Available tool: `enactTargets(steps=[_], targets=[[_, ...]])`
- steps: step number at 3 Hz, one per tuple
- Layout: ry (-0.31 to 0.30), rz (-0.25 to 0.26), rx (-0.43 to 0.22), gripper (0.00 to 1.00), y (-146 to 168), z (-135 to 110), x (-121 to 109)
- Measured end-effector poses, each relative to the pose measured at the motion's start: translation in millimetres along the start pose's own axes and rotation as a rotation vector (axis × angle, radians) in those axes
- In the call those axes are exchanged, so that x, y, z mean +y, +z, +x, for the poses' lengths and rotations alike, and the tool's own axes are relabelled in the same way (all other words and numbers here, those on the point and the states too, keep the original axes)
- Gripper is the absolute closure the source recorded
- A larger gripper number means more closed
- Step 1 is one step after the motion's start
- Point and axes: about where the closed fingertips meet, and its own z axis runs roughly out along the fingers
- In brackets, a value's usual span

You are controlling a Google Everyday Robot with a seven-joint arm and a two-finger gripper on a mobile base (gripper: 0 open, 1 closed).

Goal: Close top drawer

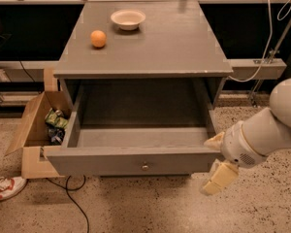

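Note:
The top drawer (111, 161) is a wide grey drawer pulled far out of the grey cabinet (155, 47). Its box is empty, and the flat front panel has a small round metal knob (145, 167) at its centre. My gripper (215, 160) is at the drawer's right front corner, low and to the right. One cream finger (214, 141) shows by the panel's top edge and the other (219, 178) hangs below the panel. The fingers stand apart with nothing held between them. The white arm reaches in from the right edge.
An orange (98, 38) and a white bowl (128, 19) sit on the cabinet top. An open cardboard box (31, 130) with packets stands on the floor at the left. A shoe (2, 188) and a black cable (70, 195) lie by the front left.

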Motion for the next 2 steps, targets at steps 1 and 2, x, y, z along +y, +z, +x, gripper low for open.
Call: enactTargets(steps=[1,2], targets=[[0.005,-0.01,-0.006,0.41,34,16,0],[0.001,0.018,0.012,0.72,78,29,-15]])
